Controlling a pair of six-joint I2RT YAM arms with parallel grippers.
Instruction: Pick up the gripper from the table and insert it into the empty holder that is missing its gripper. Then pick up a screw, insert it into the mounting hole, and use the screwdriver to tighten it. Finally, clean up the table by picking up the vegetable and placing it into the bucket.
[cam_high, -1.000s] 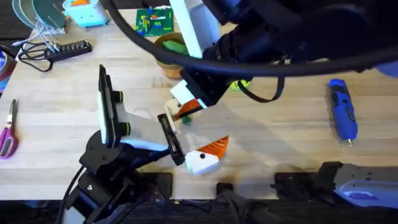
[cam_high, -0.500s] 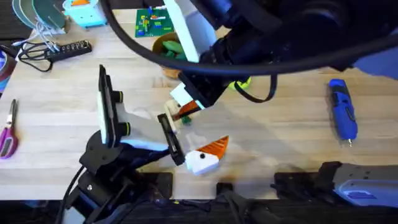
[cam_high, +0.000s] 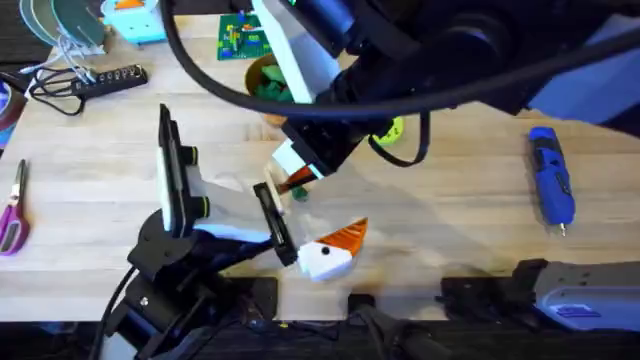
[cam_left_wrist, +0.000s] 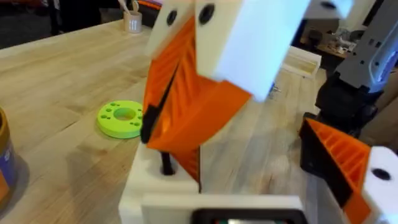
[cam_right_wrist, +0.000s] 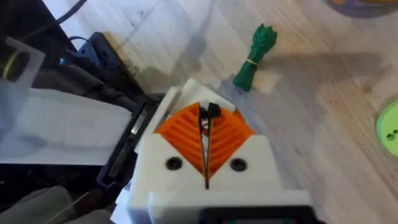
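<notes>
- In the overhead view, the right arm is seen reaching across the middle, and the right gripper is held low over the table centre, just beside the left gripper.
- The screwdriver lies flat at the table's right side, well apart from both grippers. The bucket stands at the far side, partly covered by the right arm, with green toys seen inside.
- In the left wrist view, the left gripper's fingers are spread wide apart and nothing is grasped. The orange pads of the right gripper are pressed together above the holder, a white block.
- In the right wrist view, a small black screw is pinched between the clenched orange pads. The vegetable lies on the bare wood near the holder, untouched.
</notes>
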